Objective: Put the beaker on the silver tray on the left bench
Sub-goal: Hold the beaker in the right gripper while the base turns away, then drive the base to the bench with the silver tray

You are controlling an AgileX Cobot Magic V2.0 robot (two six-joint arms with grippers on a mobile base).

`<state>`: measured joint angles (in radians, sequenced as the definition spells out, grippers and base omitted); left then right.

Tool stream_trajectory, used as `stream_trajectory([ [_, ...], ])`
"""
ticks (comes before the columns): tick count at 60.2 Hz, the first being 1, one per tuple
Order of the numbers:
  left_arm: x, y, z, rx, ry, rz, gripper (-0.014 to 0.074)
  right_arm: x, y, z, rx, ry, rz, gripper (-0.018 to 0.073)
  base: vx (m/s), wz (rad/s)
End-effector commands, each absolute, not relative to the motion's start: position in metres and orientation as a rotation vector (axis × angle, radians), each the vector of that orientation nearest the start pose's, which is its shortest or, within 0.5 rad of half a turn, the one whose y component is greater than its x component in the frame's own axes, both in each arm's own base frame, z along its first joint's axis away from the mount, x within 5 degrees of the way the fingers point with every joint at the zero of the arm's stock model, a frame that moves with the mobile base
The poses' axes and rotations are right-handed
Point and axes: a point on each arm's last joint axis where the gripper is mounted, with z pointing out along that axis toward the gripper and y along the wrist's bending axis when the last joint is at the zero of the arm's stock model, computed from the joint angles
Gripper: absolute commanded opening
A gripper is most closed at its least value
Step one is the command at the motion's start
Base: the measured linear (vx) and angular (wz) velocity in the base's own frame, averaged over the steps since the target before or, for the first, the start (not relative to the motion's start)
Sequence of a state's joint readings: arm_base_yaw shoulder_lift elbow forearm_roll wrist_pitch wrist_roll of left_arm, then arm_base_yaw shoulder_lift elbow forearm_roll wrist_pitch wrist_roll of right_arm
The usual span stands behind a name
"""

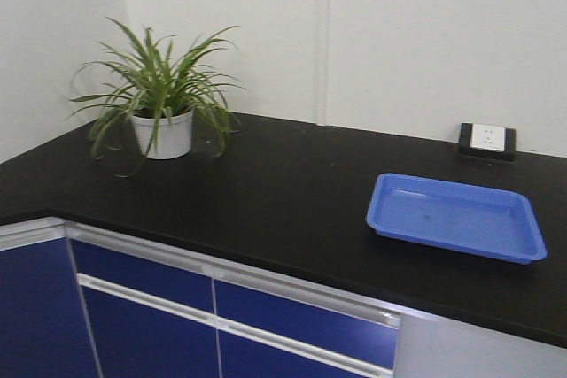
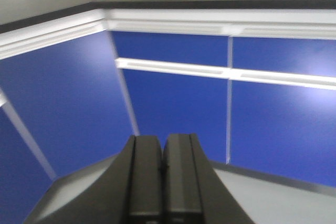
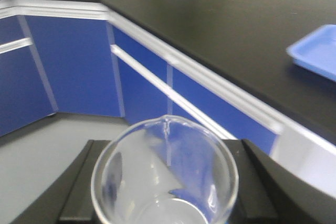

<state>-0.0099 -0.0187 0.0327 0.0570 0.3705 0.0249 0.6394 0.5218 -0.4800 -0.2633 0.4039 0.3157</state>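
Observation:
In the right wrist view the beaker [image 3: 157, 187], small and clear with a round rim and a spout, sits upright between the two black fingers of my right gripper [image 3: 166, 148], which is shut on it and holds it in the air in front of the blue cabinets. My left gripper [image 2: 163, 141] is shut with nothing between its pads and points at the cabinet fronts below the worktop. The silver tray is out of view. The left bench [image 1: 35, 179] shows only as the black worktop's wing left of the corner. Neither gripper appears in the front view.
A blue plastic tray [image 1: 456, 216] lies on the black worktop [image 1: 283, 192] at the right, also seen as the blue tray [image 3: 317, 51]. A potted plant [image 1: 161, 126] stands near the corner. A wall socket [image 1: 487, 140] sits at the back right. Blue cabinet doors [image 2: 173, 108] face both arms.

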Motion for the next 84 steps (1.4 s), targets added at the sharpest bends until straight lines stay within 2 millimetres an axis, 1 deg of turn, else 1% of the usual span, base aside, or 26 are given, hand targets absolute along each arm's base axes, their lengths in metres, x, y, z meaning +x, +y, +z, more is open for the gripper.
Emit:
stream_trajectory([
  [1, 0.0542, 0.0006, 0.1702, 0.071, 1.804, 0.056, 0.0001, 0.0944, 0.0597, 0.3165, -0.472, 1.766, 0.403, -0.0014, -0.33, 0.51],
  [49, 0.0542, 0.0006, 0.1702, 0.071, 1.804, 0.056, 0.0001, 0.0944, 0.0597, 0.3164, -0.472, 1.767, 0.402, -0.0011, -0.27, 0.48],
  [84, 0.0542, 0.0006, 0.1702, 0.071, 1.804, 0.056, 0.0001, 0.0944, 0.0597, 0.3164, -0.472, 1.767, 0.402, -0.0011, -0.15, 0.70],
])
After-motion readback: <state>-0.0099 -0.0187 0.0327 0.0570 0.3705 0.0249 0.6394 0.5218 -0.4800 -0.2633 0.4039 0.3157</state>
